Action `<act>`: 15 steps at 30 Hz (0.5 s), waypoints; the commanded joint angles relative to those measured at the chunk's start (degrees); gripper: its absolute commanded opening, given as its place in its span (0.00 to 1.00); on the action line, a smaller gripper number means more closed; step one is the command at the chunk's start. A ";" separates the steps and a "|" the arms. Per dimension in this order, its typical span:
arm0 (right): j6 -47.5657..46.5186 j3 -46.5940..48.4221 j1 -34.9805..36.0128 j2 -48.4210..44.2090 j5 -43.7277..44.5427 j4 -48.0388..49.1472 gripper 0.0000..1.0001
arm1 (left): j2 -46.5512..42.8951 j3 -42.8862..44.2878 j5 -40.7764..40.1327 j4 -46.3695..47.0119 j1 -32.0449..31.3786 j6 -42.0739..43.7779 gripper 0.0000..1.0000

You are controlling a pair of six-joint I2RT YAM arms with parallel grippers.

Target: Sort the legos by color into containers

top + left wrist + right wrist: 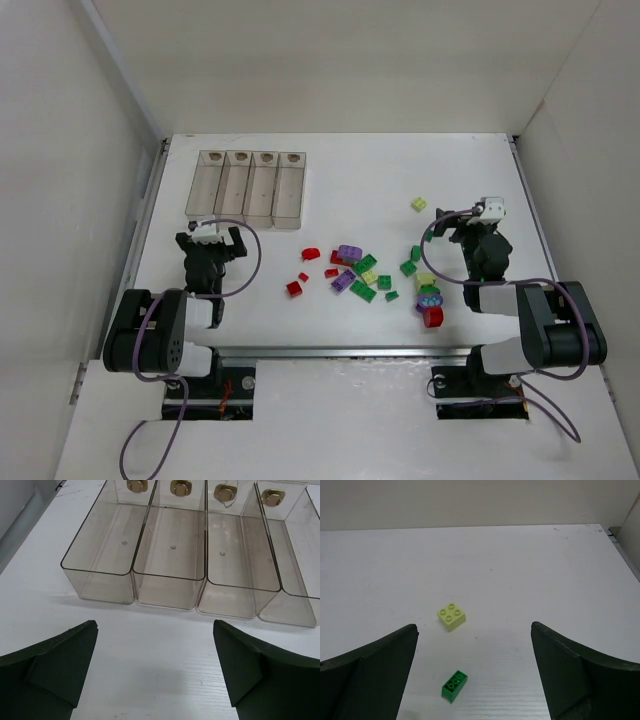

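Four clear containers [245, 185] stand joined in a row at the back left, all empty; in the left wrist view [167, 591] they lie just ahead. The legos [352, 270] lie scattered mid-table in red, green, purple and pale yellow. My left gripper [212, 236] is open and empty just in front of the bins, with bare table between its fingertips [155, 626]. My right gripper [455, 228] is open and empty [474, 627] over the table right of the pile. Ahead of it lie a pale yellow brick [452, 616] and, nearer, a green brick [454, 685].
A small stack of purple, green and red bricks [431, 305] lies near the right arm. The lone pale yellow brick [419, 204] sits apart at the back right. White walls enclose the table on the left, back and right.
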 commanded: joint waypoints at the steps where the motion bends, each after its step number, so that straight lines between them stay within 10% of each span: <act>1: -0.02 1.61 0.13 -0.35 -0.04 3.51 1.00 | -0.67 1.35 0.60 11.02 0.24 -0.87 1.00; 3: -0.02 2.92 0.13 -2.01 1.27 -0.23 1.00 | -0.67 1.35 0.60 11.02 0.24 -0.87 1.00; 8: -6.32 33.78 6.88 -7.03 16.64 -44.49 1.00 | -4.84 0.82 5.94 9.81 0.24 1.76 1.00; 12: -20.40 52.64 11.47 -0.38 29.47 -56.55 1.00 | -17.27 22.48 31.21 -35.83 -0.46 21.48 1.00; 15: -16.83 67.72 12.00 4.29 30.04 -74.17 1.00 | -16.41 37.01 33.48 -53.90 -2.83 36.55 1.00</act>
